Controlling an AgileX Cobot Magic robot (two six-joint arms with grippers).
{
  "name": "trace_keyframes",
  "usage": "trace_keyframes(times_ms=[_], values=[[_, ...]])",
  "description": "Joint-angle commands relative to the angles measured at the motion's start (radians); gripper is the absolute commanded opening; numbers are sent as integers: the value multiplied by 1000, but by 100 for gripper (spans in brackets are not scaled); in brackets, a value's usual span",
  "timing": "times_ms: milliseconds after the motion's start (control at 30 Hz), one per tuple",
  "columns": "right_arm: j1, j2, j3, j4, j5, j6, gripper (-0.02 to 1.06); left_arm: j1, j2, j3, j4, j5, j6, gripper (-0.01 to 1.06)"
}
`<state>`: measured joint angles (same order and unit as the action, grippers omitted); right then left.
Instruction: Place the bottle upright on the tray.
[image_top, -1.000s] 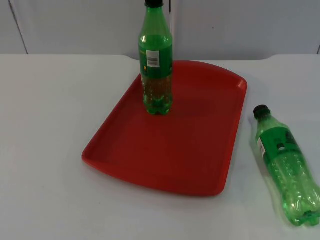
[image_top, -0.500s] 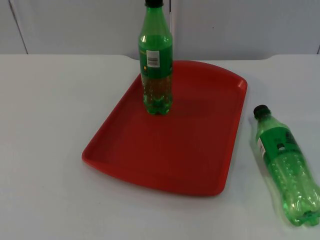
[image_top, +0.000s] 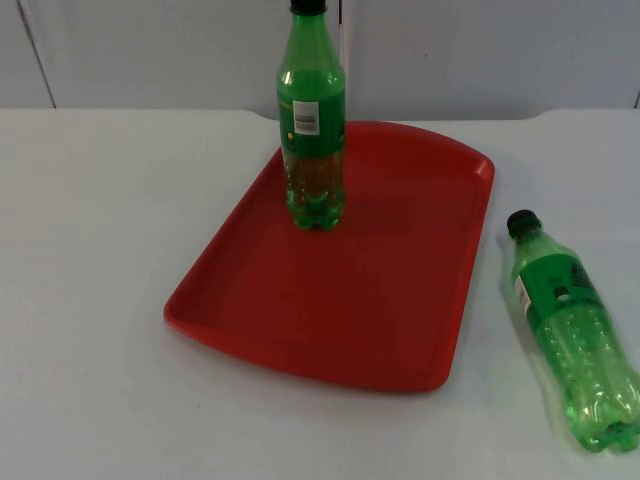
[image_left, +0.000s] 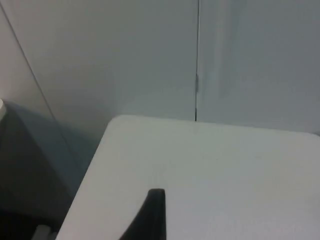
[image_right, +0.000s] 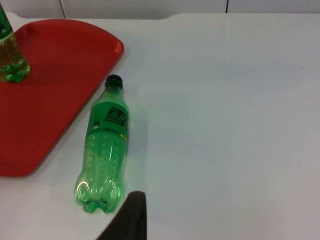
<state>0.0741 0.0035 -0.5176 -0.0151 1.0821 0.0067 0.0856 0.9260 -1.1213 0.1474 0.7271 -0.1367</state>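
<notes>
So one green bottle (image_top: 312, 120) is already standing upright on the red tray (image_top: 400, 300), toward its far edge. The other bottle (image_top: 570, 330) lies on its side on the desk (image_top: 90, 250) just beside the tray's right rim, cap pointing away. I'd say the right gripper (image_right: 131, 220), hanging near its base, should grab mid-body and tip it up. The left gripper (image_left: 152, 215) is moving over by the desk corner. Can't tell how wide either one's fingers are spread. Watch the rim and the standing bottle.

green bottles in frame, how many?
2. One green bottle stands upright at the red tray's far end; the other bottle lies on the table beside the tray's right edge.
</notes>
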Motion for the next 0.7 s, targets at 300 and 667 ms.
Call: trace_keyframes(times_ms=[300, 667], values=[[-6, -3, 2, 0, -5, 2, 105, -5, -203, 197, -154, -6, 70, 90], [-6, -3, 2, 0, -5, 2, 105, -31, -387, 311, -446, 0, 308, 90]])
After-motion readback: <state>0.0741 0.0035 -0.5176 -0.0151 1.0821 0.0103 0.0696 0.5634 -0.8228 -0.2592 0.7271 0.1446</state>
